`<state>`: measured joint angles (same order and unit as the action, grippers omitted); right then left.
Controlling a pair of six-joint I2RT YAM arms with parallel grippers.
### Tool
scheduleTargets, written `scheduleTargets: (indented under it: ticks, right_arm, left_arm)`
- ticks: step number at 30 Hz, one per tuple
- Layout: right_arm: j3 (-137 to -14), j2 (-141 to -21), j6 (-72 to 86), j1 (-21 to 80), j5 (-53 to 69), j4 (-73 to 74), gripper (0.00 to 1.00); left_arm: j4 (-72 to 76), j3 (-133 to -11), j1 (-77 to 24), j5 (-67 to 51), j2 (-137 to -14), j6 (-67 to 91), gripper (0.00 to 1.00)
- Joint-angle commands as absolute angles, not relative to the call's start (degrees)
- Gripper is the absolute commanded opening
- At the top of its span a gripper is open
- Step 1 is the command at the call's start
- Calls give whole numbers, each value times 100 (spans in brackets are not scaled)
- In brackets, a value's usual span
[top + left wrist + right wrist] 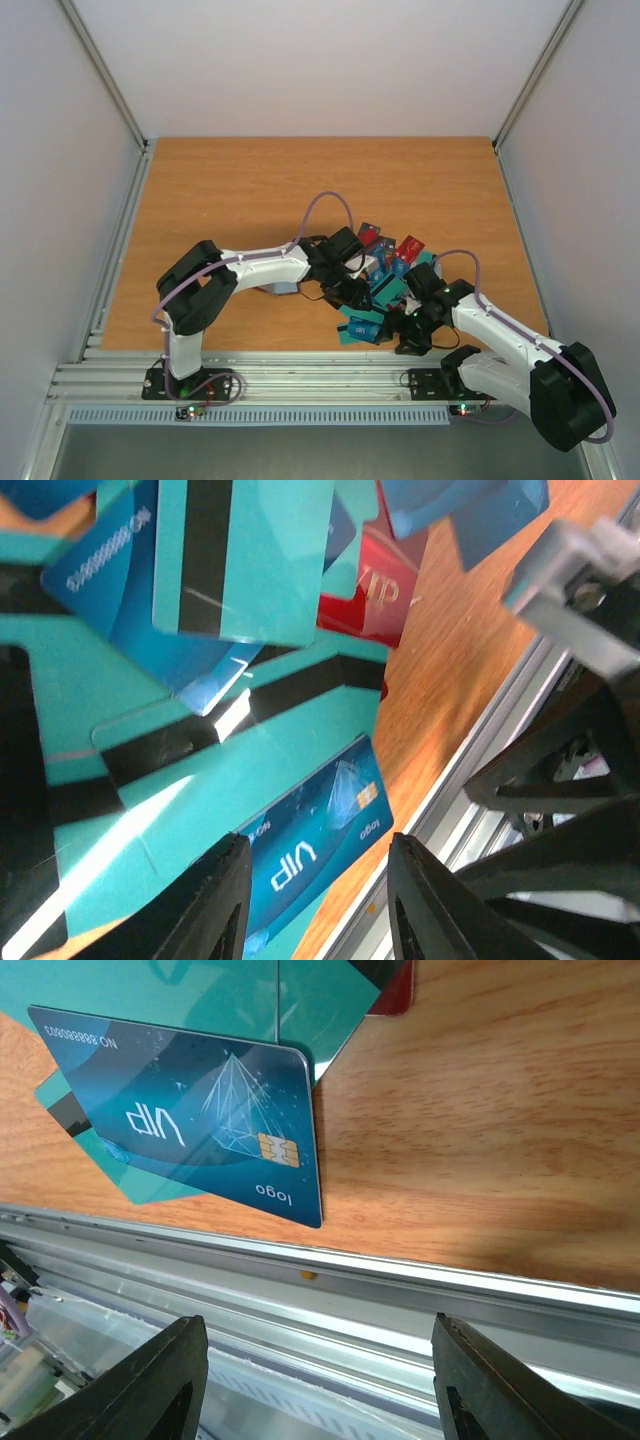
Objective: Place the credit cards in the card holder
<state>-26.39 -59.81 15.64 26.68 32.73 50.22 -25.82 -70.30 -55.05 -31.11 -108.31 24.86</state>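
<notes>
The credit cards (385,272) lie in a loose heap of teal, blue and red at the near right of the table. A blue VIP card (210,1120) rests on teal cards (200,990) by the front edge. My left gripper (318,905) hovers open over that same blue VIP card (320,830), nothing between its fingers. In the top view the left gripper (350,290) is over the heap's near left side. My right gripper (320,1390) is open and empty above the aluminium rail (400,1300), just short of the blue card. The card holder is only partly in view.
The aluminium rail (300,375) runs along the table's front edge, right under the right gripper (405,335). A red card (365,590) lies at the heap's far side. The small grey card holder sits partly hidden beneath the left forearm.
</notes>
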Motion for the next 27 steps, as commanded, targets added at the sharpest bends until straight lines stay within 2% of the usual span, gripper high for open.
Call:
scheduleTargets:
  ticks: [1, 12, 27]
  right_arm:
    - [-2404, -5750, 1937, 2644, 3523, 4685, 63]
    - [-2046, -5631, 2260, 2646, 3725, 4047, 67]
    - [-1798, -6084, 2549, 2646, 3796, 3414, 69]
  left_arm:
    - [-2780, -7436, -5537, -2980, -11281, 2191, 40]
    - [-2717, -7218, -5625, -3444, -11600, 2091, 40]
    - [-2504, -6873, -5803, -3655, -11522, 2110, 39]
